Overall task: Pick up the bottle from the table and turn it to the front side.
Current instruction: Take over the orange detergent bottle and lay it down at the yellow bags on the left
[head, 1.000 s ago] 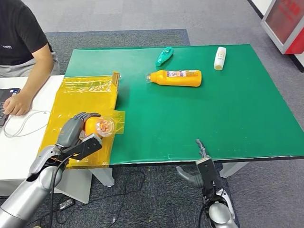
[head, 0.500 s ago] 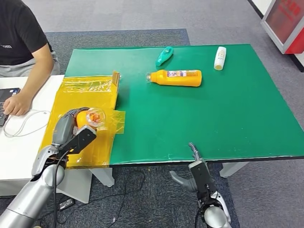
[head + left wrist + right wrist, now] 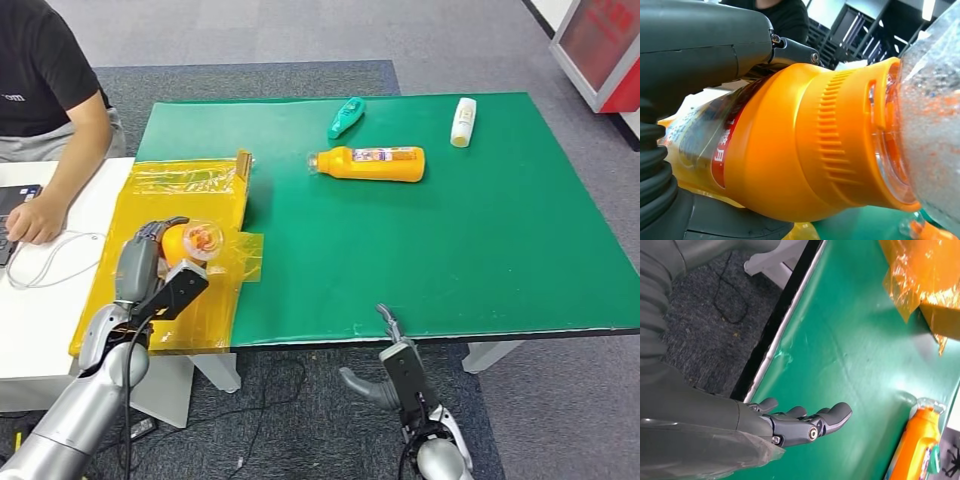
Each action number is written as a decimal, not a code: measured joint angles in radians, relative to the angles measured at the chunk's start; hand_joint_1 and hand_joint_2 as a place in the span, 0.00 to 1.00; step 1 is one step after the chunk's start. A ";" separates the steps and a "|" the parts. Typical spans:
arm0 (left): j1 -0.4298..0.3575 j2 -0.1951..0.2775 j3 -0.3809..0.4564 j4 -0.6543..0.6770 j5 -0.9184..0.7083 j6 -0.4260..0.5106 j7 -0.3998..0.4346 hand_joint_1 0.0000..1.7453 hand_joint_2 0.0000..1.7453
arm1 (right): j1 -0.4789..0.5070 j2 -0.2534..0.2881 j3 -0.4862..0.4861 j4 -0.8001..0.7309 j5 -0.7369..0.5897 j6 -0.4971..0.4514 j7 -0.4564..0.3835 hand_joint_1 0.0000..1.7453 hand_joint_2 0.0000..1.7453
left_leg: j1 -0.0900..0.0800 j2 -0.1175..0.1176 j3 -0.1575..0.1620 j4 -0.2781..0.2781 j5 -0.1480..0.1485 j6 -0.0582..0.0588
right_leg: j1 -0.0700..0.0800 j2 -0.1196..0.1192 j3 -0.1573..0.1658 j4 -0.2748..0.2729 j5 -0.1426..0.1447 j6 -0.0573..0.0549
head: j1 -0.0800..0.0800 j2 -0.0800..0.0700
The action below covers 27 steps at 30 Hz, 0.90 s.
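Note:
My left hand (image 3: 148, 264) grips an orange bottle (image 3: 190, 243) with a clear cap over the yellow-wrapped box (image 3: 173, 195) at the table's left. Up close, the orange bottle (image 3: 791, 145) lies in the left hand (image 3: 696, 55), cap end pointing away from the wrist. A second orange bottle (image 3: 371, 163) lies on its side on the green table (image 3: 453, 250), and shows as an orange bottle (image 3: 921, 440) past my right hand (image 3: 798, 422). The right hand (image 3: 392, 355) is held open at the table's front edge, holding nothing.
A teal bottle (image 3: 346, 118) and a small white bottle (image 3: 463, 122) lie near the table's far edge. A person (image 3: 45, 90) sits at a white desk (image 3: 30, 300) to the left with a laptop and cable. A red and white cabinet (image 3: 604, 45) stands far right.
My left hand has drawn the held bottle slightly left and turned it, its cap end still facing sideways. The right hand has drifted left along the table edge.

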 joint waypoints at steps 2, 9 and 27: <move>-0.010 -0.001 0.000 0.020 -0.011 0.016 0.000 1.00 1.00 | -0.001 0.000 0.007 0.000 -0.007 0.000 0.000 0.00 1.00 | 0.000 0.000 0.000 0.000 0.000 0.000 | 0.000 0.000 0.000 0.000 0.000 0.000 | 0.000 0.000; -0.037 -0.012 0.000 0.089 -0.015 0.043 -0.007 1.00 1.00 | -0.005 -0.001 0.024 0.003 -0.021 0.000 0.001 0.00 1.00 | 0.000 0.000 0.000 0.000 0.000 0.000 | 0.000 0.000 0.000 0.000 0.000 0.000 | 0.000 0.000; -0.037 -0.034 0.002 0.191 -0.024 0.182 -0.105 1.00 1.00 | -0.019 -0.009 0.073 0.003 -0.021 -0.004 0.000 0.00 1.00 | 0.000 0.000 -0.001 0.000 0.000 0.000 | 0.000 0.000 -0.001 0.000 0.000 0.000 | 0.000 0.000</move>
